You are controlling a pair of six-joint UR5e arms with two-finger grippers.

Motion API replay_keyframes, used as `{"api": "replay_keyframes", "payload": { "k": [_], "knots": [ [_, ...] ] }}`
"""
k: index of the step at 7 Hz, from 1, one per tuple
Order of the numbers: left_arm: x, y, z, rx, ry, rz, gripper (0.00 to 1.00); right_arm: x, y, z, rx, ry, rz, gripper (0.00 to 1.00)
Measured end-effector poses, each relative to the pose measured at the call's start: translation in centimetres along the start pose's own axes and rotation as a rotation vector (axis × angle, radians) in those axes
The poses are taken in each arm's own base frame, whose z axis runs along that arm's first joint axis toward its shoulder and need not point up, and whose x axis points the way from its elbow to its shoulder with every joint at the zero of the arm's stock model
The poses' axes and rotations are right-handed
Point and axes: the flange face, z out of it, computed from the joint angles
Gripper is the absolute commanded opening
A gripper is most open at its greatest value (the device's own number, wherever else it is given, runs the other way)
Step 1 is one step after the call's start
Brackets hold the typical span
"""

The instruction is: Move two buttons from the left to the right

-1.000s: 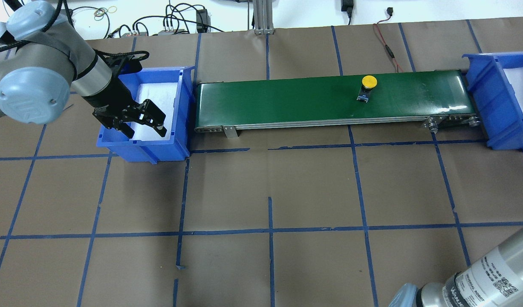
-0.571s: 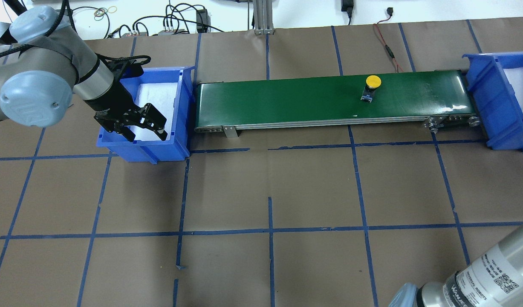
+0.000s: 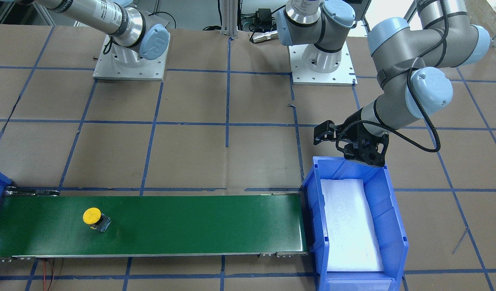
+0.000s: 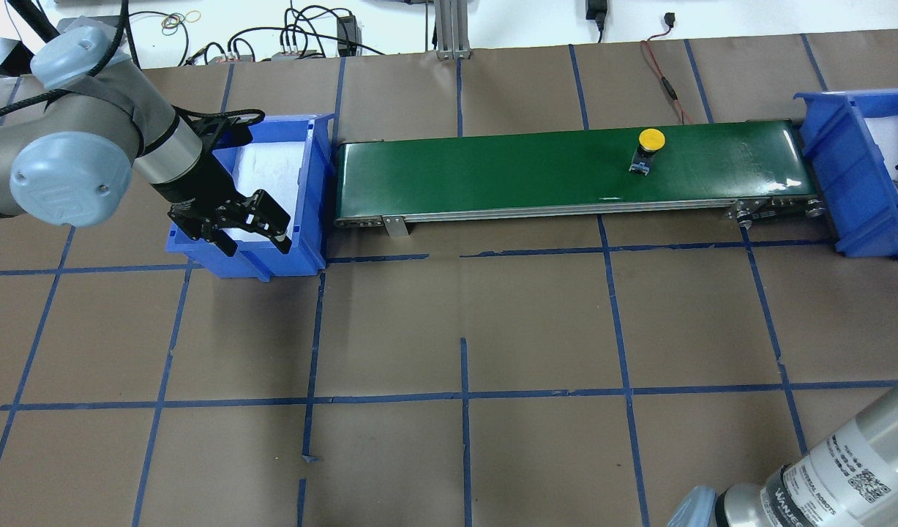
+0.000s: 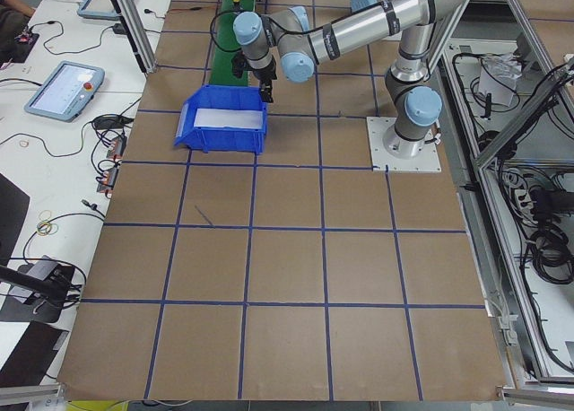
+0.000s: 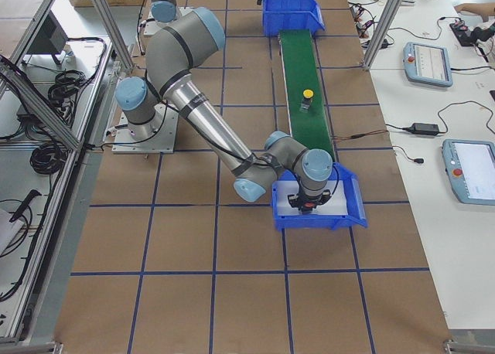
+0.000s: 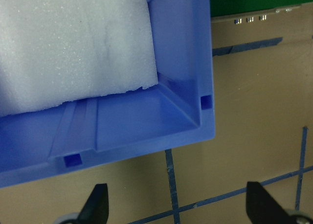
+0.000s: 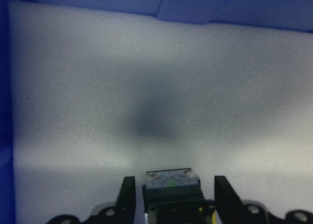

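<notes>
The yellow button (image 4: 650, 140) stands on the green conveyor belt (image 4: 492, 172), towards its right end; it also shows in the front view (image 3: 92, 216). My left gripper (image 4: 236, 223) is open and empty over the near rim of the left blue bin (image 4: 317, 183). In the left wrist view the open left gripper (image 7: 178, 207) hangs over the bin's corner (image 7: 181, 87). My right gripper (image 8: 171, 185) is opening around the other button's black body (image 8: 171, 182) above the white foam of the right blue bin (image 4: 836, 168). Its cap is hidden.
The left bin holds only white foam (image 3: 349, 226). Blue tape lines grid the brown table. Cables lie along the far edge (image 4: 302, 40). The right arm's upper link (image 4: 822, 476) crosses the near right corner. Both arm bases (image 3: 322, 66) sit on the robot's side.
The yellow button has ridden the belt to the right. My left gripper has barely moved over the left bin's near rim, still open.
</notes>
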Motion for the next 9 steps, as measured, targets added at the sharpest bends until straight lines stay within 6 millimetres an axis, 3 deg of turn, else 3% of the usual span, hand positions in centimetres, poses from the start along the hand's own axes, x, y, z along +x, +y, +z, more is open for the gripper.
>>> {"api": "replay_keyframes", "payload": {
  "k": [1, 2, 4, 5, 6, 9],
  "knots": [
    [0.1, -0.3, -1.3, 0.025, -0.011, 0.005, 1.00, 0.0, 0.0, -0.6, -0.007, 0.006, 0.004, 1.00],
    [0.4, -0.9, -3.8, 0.073, -0.029, 0.017, 1.00, 0.2, -0.3, -2.5, -0.026, 0.024, 0.009, 1.00],
    [1.2, -2.0, -8.9, 0.168, -0.064, 0.038, 1.00, 1.1, -2.1, -7.7, -0.075, 0.074, -0.008, 1.00],
    [2.0, -2.0, -10.4, 0.191, -0.075, 0.049, 1.00, 2.3, -4.2, -9.5, -0.086, 0.092, -0.027, 1.00],
    [3.3, -1.6, -11.9, 0.200, -0.083, 0.064, 1.00, 4.0, -7.7, -10.8, -0.089, 0.110, -0.040, 1.00],
    [5.1, -0.4, -13.8, 0.162, -0.067, -0.030, 1.00, 8.4, -19.6, -11.0, -0.054, 0.118, 0.009, 1.00]
  ]
}}
